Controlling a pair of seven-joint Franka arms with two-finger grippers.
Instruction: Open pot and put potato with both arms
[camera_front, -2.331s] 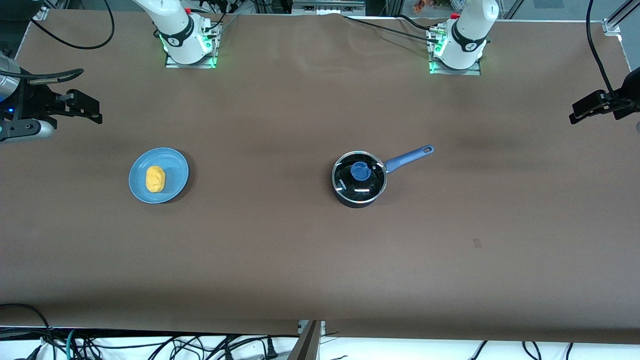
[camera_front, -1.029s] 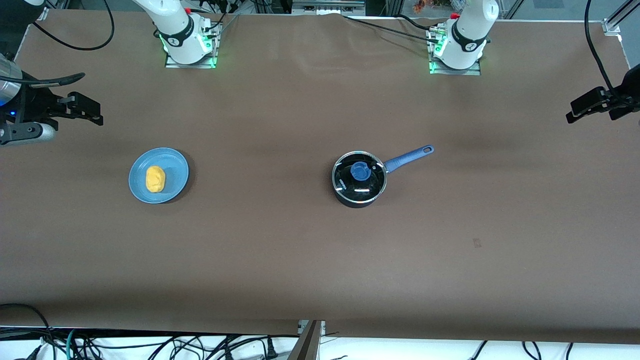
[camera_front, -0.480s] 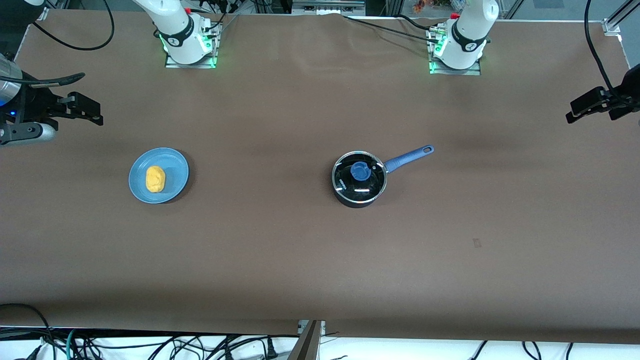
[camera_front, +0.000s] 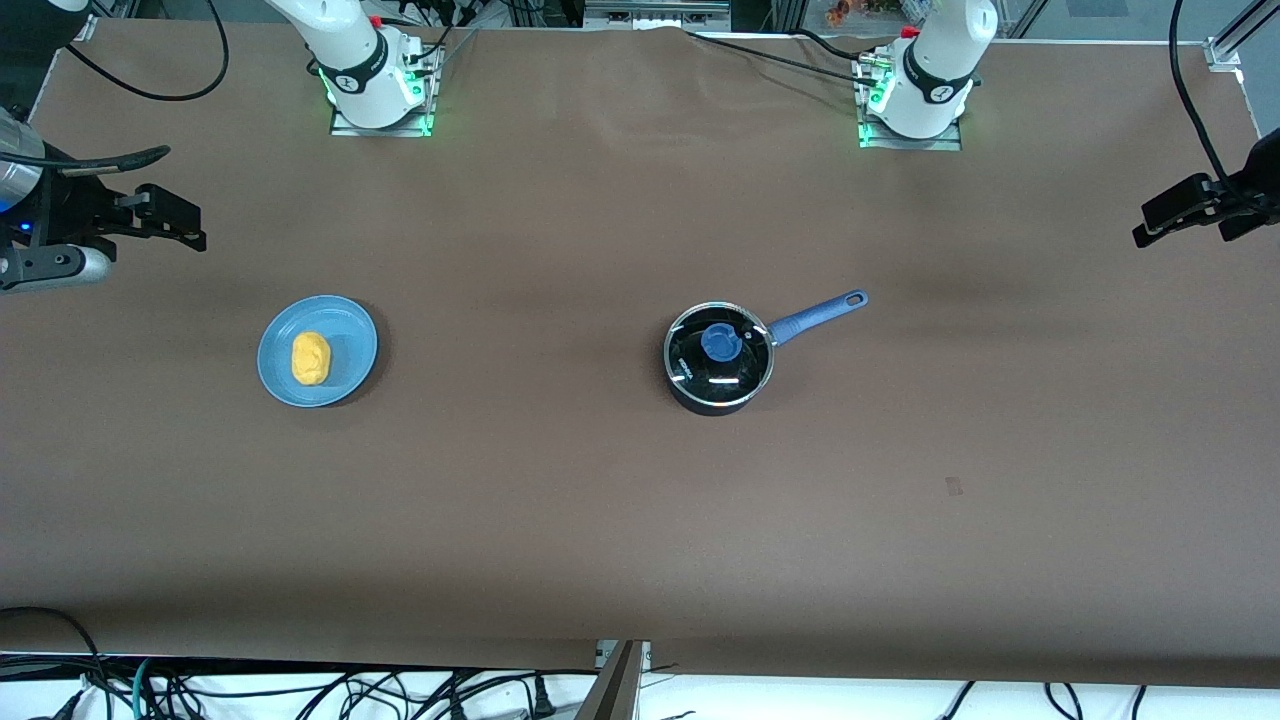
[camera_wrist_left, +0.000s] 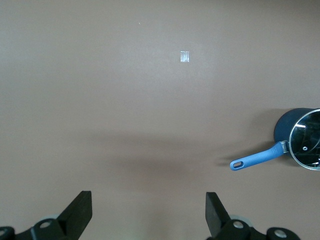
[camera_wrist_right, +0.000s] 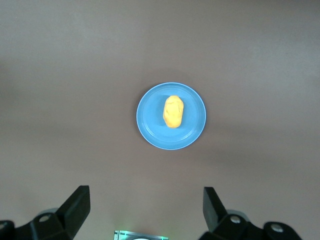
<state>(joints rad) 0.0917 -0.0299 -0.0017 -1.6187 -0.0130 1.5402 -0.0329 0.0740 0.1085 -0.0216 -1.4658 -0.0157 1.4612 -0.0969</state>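
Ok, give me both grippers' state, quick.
Left gripper: open, empty, over bare table.
Right gripper: open, empty, high over the table.

The flat brown paper-like sheet covering the table (camera_front: 560, 520) is looking matt and faintly creased, taking no glare. The small black round saucepan (camera_front: 718, 358) is showing a dark body under a clear glass lid (camera_front: 719, 358) that is throwing back bright glints — a thin shiny metal band is rimming it. Its round blue knob (camera_front: 720, 342) and long blue straight handle (camera_front: 818, 313) are looking like smooth, soft-sheened plastic. The round blue plate (camera_front: 352, 330) is appearing smooth with a mild gloss. The lumpy yellow-orange potato (camera_front: 310, 357) is looking dull and slightly uneven — no shine is showing on it.
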